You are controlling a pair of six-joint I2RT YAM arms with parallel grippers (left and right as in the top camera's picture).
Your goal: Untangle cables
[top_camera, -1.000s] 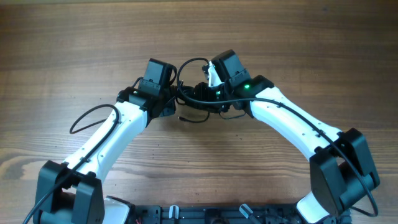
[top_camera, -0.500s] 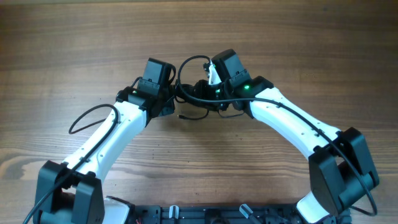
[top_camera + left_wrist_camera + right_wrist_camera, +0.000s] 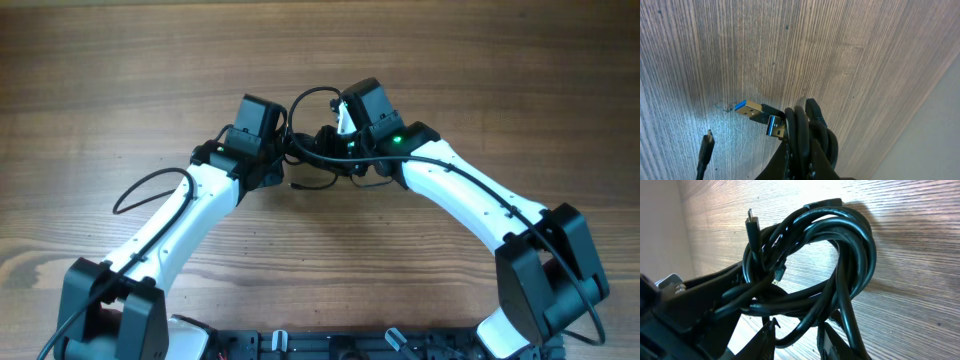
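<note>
Between the arms, left fingers (image 3: 800, 167) clamp coiled black cables (image 3: 860, 240) and right fingers sit part open around them.

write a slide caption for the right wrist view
Right wrist view: tangled loop of black cables, one small plug sticking up, held above the wooden table.

Setting: robot test bench, probably a lab or workshop. Evidence: bare wood-grain desk (image 3: 120, 80); white jointed left arm (image 3: 180, 215) and right arm (image 3: 470, 195) rising from a black frame (image 3: 330, 345) at its near edge; plain pale surface (image 3: 935, 125) beyond the desk's edge.
</note>
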